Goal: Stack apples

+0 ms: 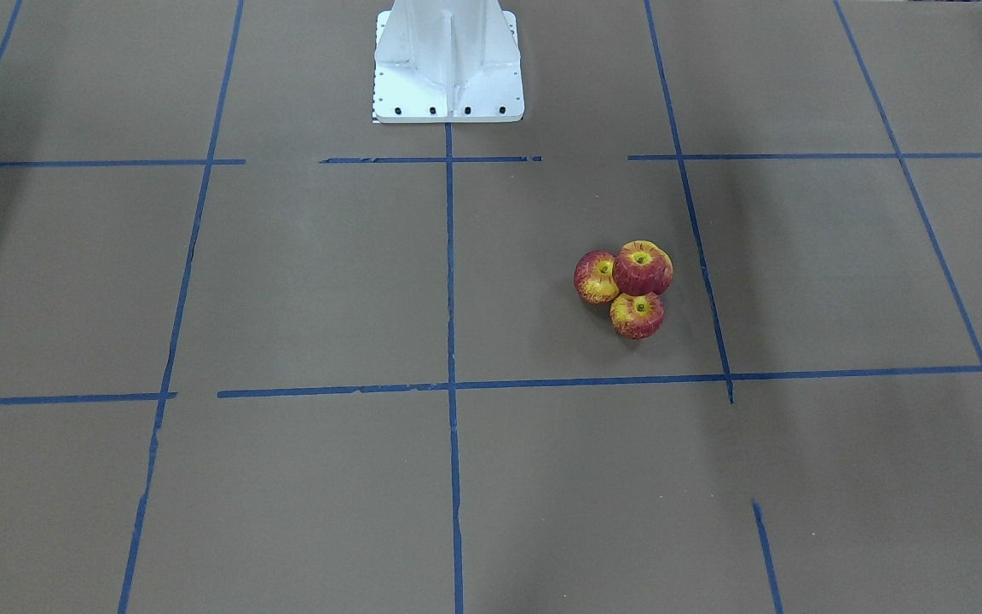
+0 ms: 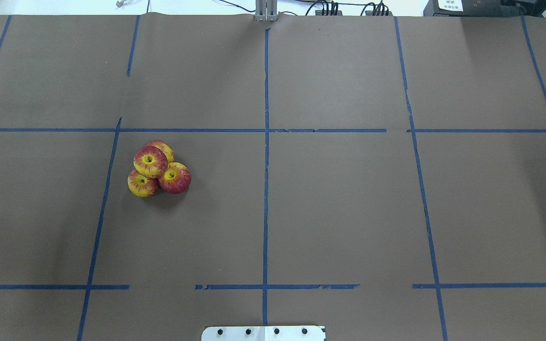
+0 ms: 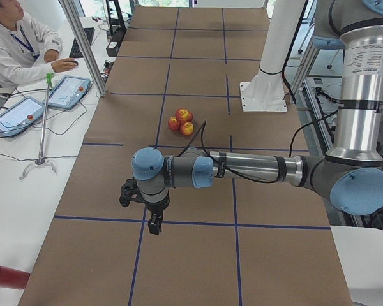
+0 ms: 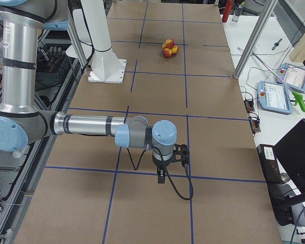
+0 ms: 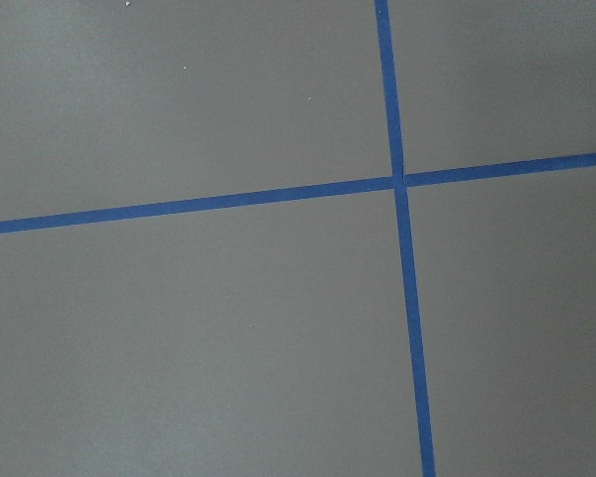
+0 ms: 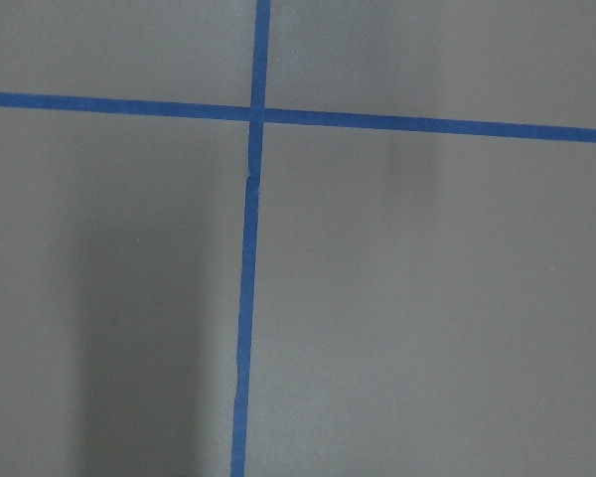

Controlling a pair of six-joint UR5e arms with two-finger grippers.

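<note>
Four red-and-yellow apples sit in a tight cluster on the brown table. One apple (image 2: 150,161) rests on top of the other three: one apple (image 2: 141,184), another (image 2: 175,178) and a third, half hidden (image 2: 162,148). The front view shows the top apple (image 1: 643,269) with two lower ones (image 1: 596,277) (image 1: 637,315). My left gripper (image 3: 154,224) hangs over the table's left end, far from the apples. My right gripper (image 4: 161,177) hangs over the right end. I cannot tell whether either is open or shut. Both wrist views show only bare table.
Blue tape lines (image 2: 266,142) divide the brown table cover into squares. The white robot base (image 1: 448,64) stands at the table's robot-side edge. An operator (image 3: 13,48) sits at a side desk with tablets (image 3: 67,90). A thin pole (image 3: 83,44) stands at the table's edge.
</note>
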